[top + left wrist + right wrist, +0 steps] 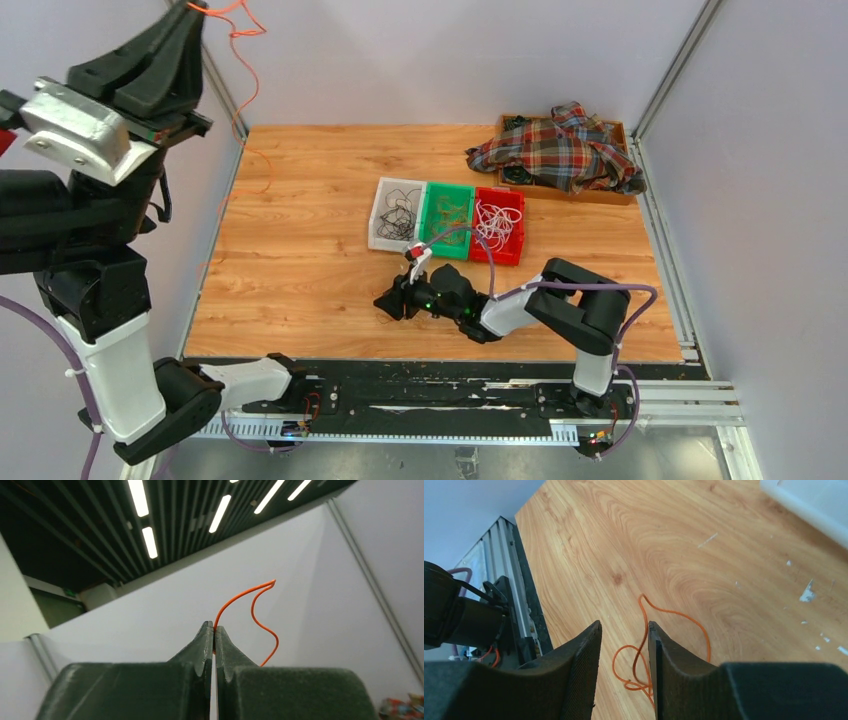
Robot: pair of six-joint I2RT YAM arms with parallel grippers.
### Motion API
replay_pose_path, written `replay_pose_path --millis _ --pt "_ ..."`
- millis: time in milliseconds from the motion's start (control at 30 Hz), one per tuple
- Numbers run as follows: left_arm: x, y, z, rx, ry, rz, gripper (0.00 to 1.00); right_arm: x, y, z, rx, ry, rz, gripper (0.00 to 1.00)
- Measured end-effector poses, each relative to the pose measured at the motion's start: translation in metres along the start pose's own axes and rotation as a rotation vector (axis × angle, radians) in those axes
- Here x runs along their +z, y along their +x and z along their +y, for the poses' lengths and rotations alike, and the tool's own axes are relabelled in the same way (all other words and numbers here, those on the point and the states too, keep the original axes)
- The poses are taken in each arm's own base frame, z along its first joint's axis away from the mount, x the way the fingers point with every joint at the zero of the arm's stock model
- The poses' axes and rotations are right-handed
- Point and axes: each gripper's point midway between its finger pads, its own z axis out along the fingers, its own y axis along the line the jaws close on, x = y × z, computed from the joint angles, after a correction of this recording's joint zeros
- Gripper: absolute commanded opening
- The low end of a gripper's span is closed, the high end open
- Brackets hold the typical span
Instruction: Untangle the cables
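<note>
My left gripper is raised high at the far left and is shut on a thin orange cable, which hangs down along the left wall towards the table. In the left wrist view the jaws pinch this orange cable, and it curls above them. My right gripper lies low over the wooden table, in front of the bins. In the right wrist view it is open, with a looped orange cable lying on the table between and under the fingers. Whether the two are one cable I cannot tell.
Three bins stand mid-table: a clear one with black wires, a green one with orange wires and a red one with white wires. A plaid cloth lies on a wooden tray at the back right. Grey walls stand on both sides.
</note>
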Motion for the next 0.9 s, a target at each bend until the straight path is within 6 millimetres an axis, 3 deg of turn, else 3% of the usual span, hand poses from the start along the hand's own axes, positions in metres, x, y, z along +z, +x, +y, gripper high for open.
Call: replay_pose_path --millis 167,333,400,467,700,900 --pt "0.003 -0.029 0.031 0.093 -0.118 -0.091 0.00 0.002 0.021 -0.006 0.029 0.015 0.040 0.43" --pt "0.002 -0.032 0.034 0.117 -0.129 -0.104 0.00 0.000 0.022 -0.006 0.041 0.018 0.042 0.64" --pt "0.001 -0.021 0.026 0.111 -0.105 -0.077 0.00 -0.002 0.016 -0.003 0.038 0.019 0.036 0.75" --pt "0.001 -0.002 0.013 0.101 -0.066 -0.034 0.00 -0.008 -0.002 0.004 0.024 0.014 0.010 0.79" --pt "0.000 0.080 -0.046 0.032 0.111 0.159 0.00 -0.039 -0.086 0.040 -0.041 -0.019 -0.162 0.81" --pt "-0.009 0.143 -0.100 -0.086 0.264 0.315 0.00 -0.052 -0.129 0.045 -0.089 0.037 -0.243 0.80"
